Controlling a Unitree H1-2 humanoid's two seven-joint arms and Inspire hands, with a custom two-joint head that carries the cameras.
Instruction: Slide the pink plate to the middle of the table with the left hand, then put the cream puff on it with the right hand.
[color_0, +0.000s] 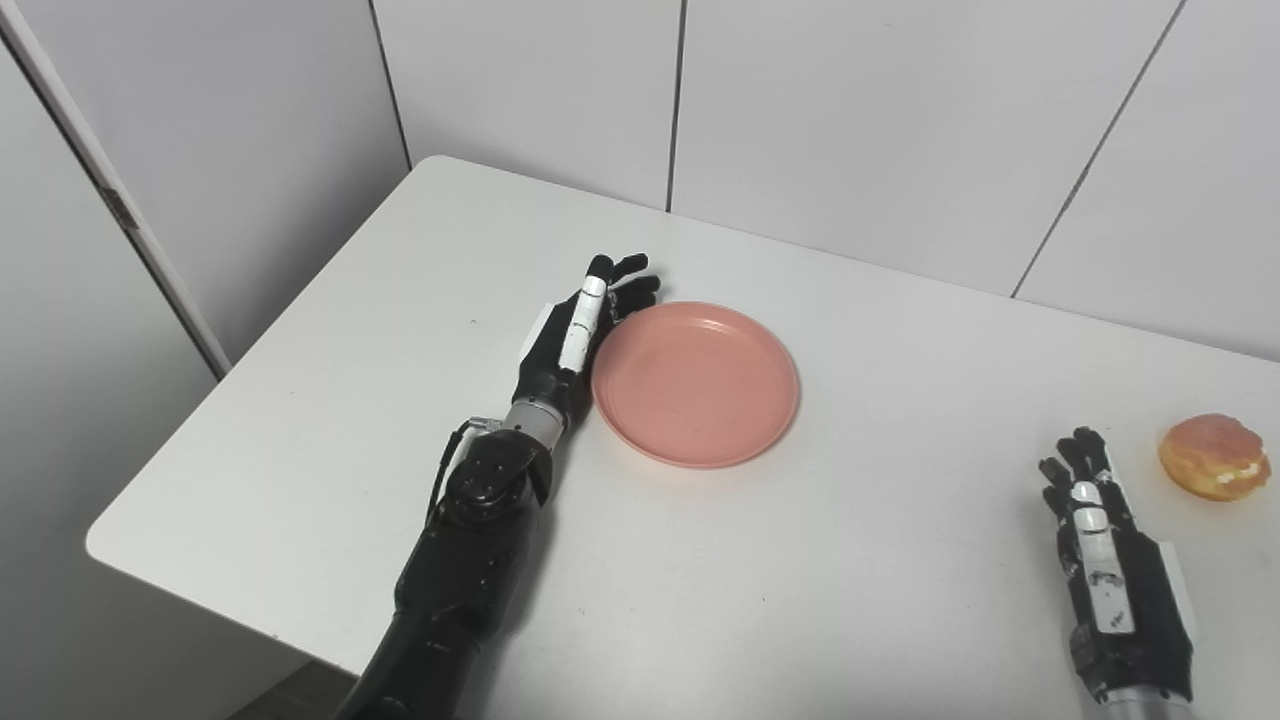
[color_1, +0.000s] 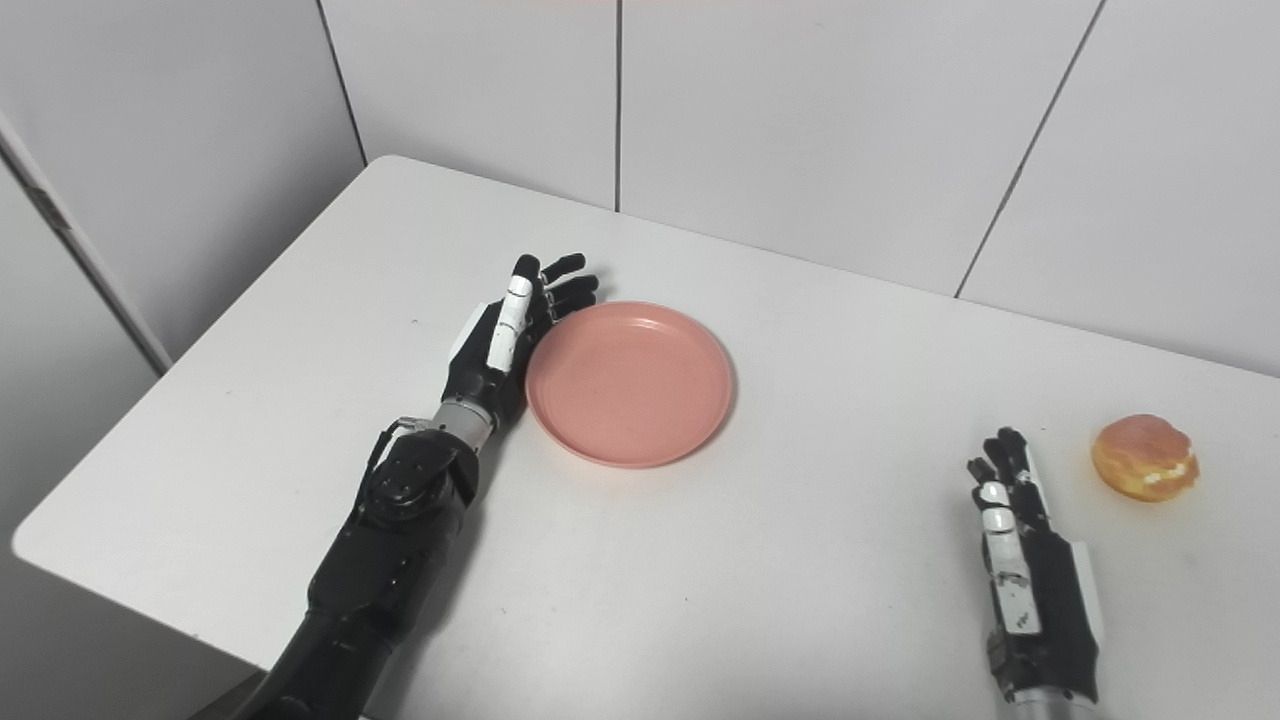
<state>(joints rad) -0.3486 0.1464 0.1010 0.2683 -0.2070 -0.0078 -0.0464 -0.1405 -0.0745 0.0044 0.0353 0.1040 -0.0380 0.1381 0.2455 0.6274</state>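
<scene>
Resting on a white tabletop (color_0: 900, 560), the scene is set out view by view.

Left eye view
- Pink plate: (color_0: 696, 383) lies flat and bare on the tabletop, near the picture's centre.
- Left robot hand: (color_0: 575, 335) is stood on edge against the plate's left rim, palm turned toward the plate; the fingers (color_0: 630, 285) are stretched out and slightly spread, curving round the far-left rim. Nothing is held in it.
- Cream puff: (color_0: 1213, 456) sits on the tabletop near the right edge of the picture, well apart from the plate; a pale cream line is seen along its lower side.
- Right robot hand: (color_0: 1105, 540) is laid near the bottom right corner, just beside the cream puff but not touching it; its fingers are extended and apart, with nothing held.

Right eye view
- Pink plate: (color_1: 630, 383) is seen with the left robot hand (color_1: 505, 335) pressed along its left rim, fingers extended.
- Cream puff: (color_1: 1144, 457) is seen apart from the right robot hand (color_1: 1020, 555), which lies to its lower left, unclenched and holding nothing.
- Backdrop: white wall panels (color_1: 800, 120) stand behind the tabletop's far edge.
</scene>
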